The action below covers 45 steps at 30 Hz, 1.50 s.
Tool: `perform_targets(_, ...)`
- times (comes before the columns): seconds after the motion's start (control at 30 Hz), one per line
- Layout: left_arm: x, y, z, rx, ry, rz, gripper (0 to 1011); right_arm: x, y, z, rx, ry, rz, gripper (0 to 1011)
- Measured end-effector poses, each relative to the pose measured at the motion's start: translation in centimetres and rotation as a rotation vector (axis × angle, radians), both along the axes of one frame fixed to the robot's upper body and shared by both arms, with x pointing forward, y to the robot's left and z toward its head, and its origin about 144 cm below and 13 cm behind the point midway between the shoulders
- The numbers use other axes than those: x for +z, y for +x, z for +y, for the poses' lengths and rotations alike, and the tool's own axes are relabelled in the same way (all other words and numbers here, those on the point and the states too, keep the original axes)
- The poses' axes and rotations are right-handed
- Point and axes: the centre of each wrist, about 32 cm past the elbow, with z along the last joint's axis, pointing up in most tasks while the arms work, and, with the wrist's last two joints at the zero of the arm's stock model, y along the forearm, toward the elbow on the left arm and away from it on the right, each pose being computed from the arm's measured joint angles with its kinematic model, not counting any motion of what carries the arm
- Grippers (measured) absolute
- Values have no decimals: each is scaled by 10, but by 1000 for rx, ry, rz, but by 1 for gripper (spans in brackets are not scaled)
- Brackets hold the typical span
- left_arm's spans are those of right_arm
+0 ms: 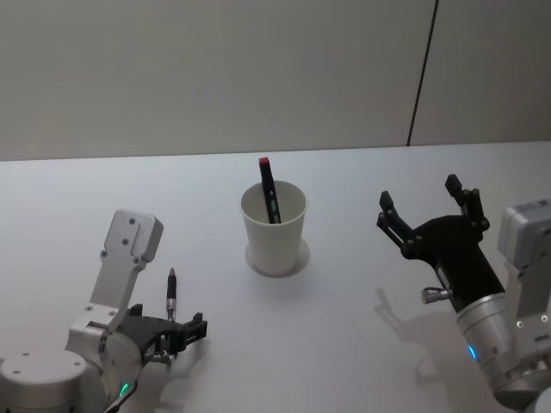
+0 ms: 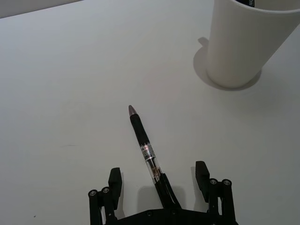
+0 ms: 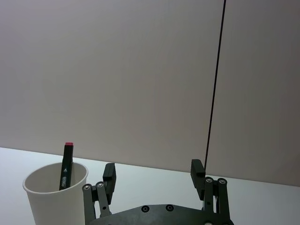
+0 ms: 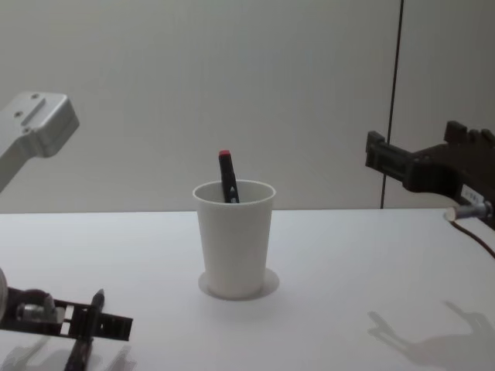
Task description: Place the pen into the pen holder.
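The pen (image 1: 171, 292) (image 2: 142, 139) is a black one with a clear barrel, lying on the white table at the near left, its tip pointing away from me. My left gripper (image 1: 172, 331) (image 2: 158, 171) is low over the pen's rear end and open, with one finger on each side and neither touching it. The pen holder (image 1: 274, 231) (image 4: 234, 239), a white paper cup, stands upright at the table's middle, to the far right of the pen. My right gripper (image 1: 419, 194) (image 3: 153, 168) hangs open and empty above the table's right side.
A black marker with a red cap (image 1: 269, 189) (image 4: 227, 176) leans inside the cup, sticking out above the rim. The white table (image 1: 362, 344) is bare between the cup and both grippers. A grey wall stands behind the far edge.
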Motion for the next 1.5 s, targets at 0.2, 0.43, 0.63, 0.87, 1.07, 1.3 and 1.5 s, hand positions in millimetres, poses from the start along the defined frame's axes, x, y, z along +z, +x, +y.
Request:
perform_targets(0.2, -2, 1, 0, 2, 7, 8, 929, 0, 0, 0, 0, 0, 0, 1001)
perform_targets(0.43, -5, 2, -1, 6, 17, 17, 747, 0, 0, 0, 0, 0, 0, 1002)
perform_targets(0.63, -6, 3, -2, 11, 24, 20, 529, 0, 0, 0, 0, 0, 0, 1001)
perform_targets(0.87, -7, 3, -2, 15, 30, 23, 299, 0, 0, 0, 0, 0, 0, 1002)
perform_targets(1.07, -8, 4, -3, 17, 32, 24, 169, 0, 0, 0, 0, 0, 0, 1002)
perform_targets(1.3, -8, 4, -3, 18, 33, 23, 169, 0, 0, 0, 0, 0, 0, 1002)
perform_targets(1.5, -8, 4, -2, 16, 33, 18, 169, 0, 0, 0, 0, 0, 0, 1001)
